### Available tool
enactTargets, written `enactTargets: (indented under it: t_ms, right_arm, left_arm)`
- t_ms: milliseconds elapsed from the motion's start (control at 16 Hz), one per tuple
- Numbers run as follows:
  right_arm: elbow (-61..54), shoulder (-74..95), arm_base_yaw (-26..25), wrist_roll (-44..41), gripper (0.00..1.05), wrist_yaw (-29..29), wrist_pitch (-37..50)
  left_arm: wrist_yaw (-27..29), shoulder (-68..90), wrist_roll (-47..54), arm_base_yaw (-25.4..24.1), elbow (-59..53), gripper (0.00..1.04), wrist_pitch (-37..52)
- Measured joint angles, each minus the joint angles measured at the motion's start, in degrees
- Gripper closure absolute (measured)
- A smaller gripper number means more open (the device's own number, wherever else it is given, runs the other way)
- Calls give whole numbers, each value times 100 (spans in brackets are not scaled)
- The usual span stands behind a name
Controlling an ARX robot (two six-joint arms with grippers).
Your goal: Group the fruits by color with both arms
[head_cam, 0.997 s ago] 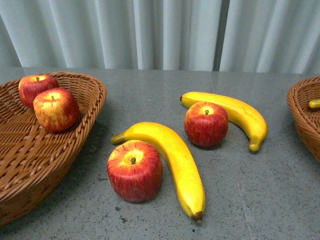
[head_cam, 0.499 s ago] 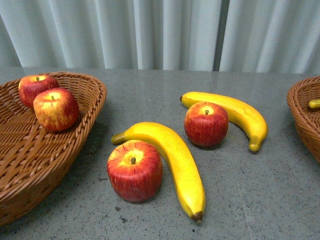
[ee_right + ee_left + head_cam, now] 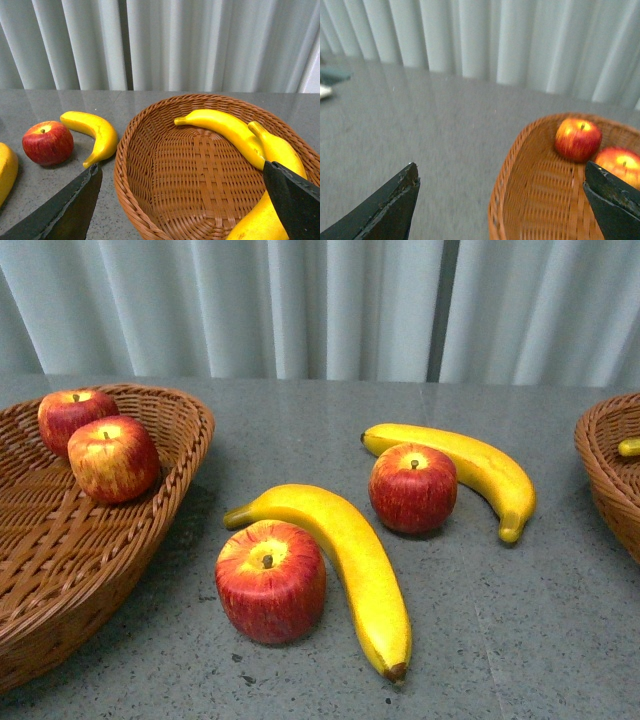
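Both are spread wide and holding nothing: left pincer (image 3: pixel 501 167) by the left basket (image 3: pixel 190 440), right pincer (image 3: pixel 181 167) by the right basket (image 3: pixel 150 170). Closest on the grey surface (image 3: pixel 520 640), the near apple (image 3: pixel 270 582) touches the near banana (image 3: pixel 345 555). Behind them the far apple (image 3: pixel 413 488) sits against the far banana (image 3: pixel 470 468). The left basket has two apples (image 3: pixel 112 458), the right one two bananas (image 3: pixel 225 130).

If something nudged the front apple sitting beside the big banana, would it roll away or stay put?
The front apple looks squat, standing stem-up on a flattish base, so it would probably slide or rock rather than roll far. The banana curving along one side would likely block a push that way. The apple's glossy skin may be slippery.
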State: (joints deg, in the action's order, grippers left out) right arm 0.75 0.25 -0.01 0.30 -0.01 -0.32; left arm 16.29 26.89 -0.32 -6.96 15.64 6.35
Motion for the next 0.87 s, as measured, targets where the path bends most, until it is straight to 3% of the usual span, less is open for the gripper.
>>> enactTargets:
  t_ms: [62,187,499,686,873]
  right_arm:
    - [0,0,0,0,6,0,4]
    - [0,0,0,0,6,2,2]
    - [0,0,0,-2,6,0,2]
    - [0,0,0,0,6,2,0]
    - [0,0,0,0,6,2,2]
  left_arm:
    - [-483,697,234,-310,354,7,682]
    - [-695,1086,352,-413,546,7,990]
    - [-1453,2789,826,-195,1550,7,1781]
    - [-2129,4566,1355,431,3049,7,1252]
    - [-2409,5458,1893,1550,3705,7,446]
